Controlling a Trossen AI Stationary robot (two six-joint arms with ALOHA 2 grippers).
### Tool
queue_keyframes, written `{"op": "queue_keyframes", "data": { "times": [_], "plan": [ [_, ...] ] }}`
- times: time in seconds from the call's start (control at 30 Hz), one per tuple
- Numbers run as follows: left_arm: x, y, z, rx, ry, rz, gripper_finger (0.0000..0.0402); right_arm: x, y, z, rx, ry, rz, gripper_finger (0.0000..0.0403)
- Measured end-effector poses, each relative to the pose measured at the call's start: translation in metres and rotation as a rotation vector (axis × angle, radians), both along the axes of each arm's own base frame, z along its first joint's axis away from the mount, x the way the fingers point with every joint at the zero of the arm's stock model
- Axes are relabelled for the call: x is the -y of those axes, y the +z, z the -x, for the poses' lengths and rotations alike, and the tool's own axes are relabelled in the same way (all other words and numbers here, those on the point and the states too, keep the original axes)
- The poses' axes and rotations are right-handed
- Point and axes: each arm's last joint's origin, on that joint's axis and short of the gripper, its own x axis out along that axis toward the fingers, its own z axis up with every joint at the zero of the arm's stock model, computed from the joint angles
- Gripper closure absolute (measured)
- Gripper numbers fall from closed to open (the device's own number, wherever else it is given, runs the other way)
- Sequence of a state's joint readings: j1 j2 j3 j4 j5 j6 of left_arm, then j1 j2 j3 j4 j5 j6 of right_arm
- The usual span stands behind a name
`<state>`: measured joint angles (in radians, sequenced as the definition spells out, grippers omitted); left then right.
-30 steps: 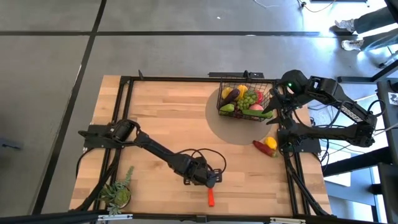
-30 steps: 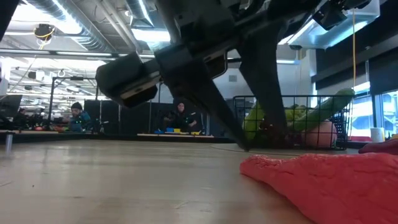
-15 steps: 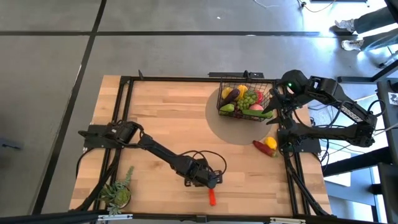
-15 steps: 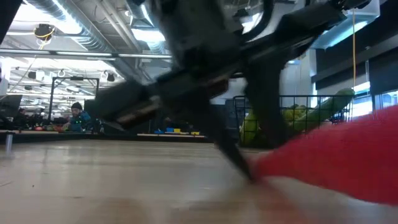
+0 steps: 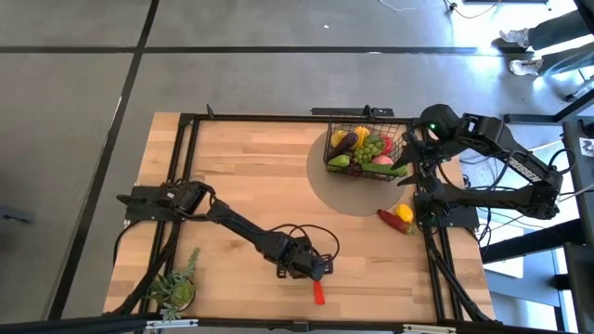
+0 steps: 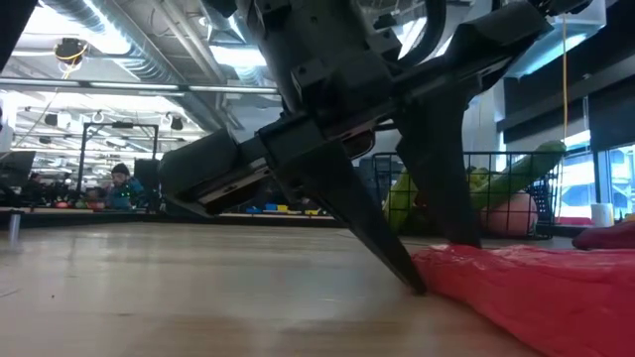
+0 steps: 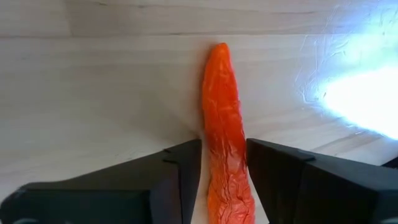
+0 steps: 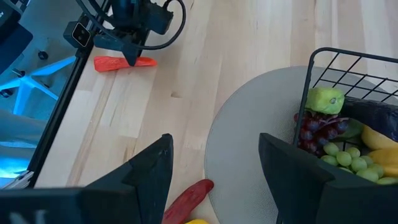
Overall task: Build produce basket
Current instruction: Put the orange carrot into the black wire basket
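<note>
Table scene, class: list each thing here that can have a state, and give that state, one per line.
Carrot: flat on the table, not yet gripped.
Left tool: partly open around the carrot.
Right tool: open, beside the basket.
Basket: upright, holding produce.
Red pepper: on the table, outside the basket.

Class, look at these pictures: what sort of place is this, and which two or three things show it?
Probably a robotics lab or workshop. A wooden table in a black frame stands on bare concrete, dark arms are mounted at its sides, and in the low view exposed ducts hang over rows of benches where a person sits.
</note>
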<state>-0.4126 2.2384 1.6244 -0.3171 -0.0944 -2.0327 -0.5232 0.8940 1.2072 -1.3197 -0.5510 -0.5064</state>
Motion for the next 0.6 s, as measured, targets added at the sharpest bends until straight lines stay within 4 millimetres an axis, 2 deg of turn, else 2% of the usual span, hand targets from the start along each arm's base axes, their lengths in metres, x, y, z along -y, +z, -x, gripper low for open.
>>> {"op": "queue_keyframes", "data": {
  "times": [0.17, 0.43, 0.6],
  "plan": [
    [0.0, -0.0013, 0.0, 0.0, -0.023, -0.019, 0.0307, 0.0, 0.0, 0.0, 0.0, 0.0, 0.0, 0.0175],
    [-0.0024, -0.003, -0.0008, 0.029, -0.014, -0.123, 0.0389, 0.0, 0.0, -0.0001, 0.0, 0.0, 0.0, 0.0175],
    [-0.0037, -0.0021, -0.0012, 0.04, -0.007, -0.149, 0.0389, 0.0, 0.0, 0.0, 0.0, 0.0, 0.0, 0.0175]
  ]
}}
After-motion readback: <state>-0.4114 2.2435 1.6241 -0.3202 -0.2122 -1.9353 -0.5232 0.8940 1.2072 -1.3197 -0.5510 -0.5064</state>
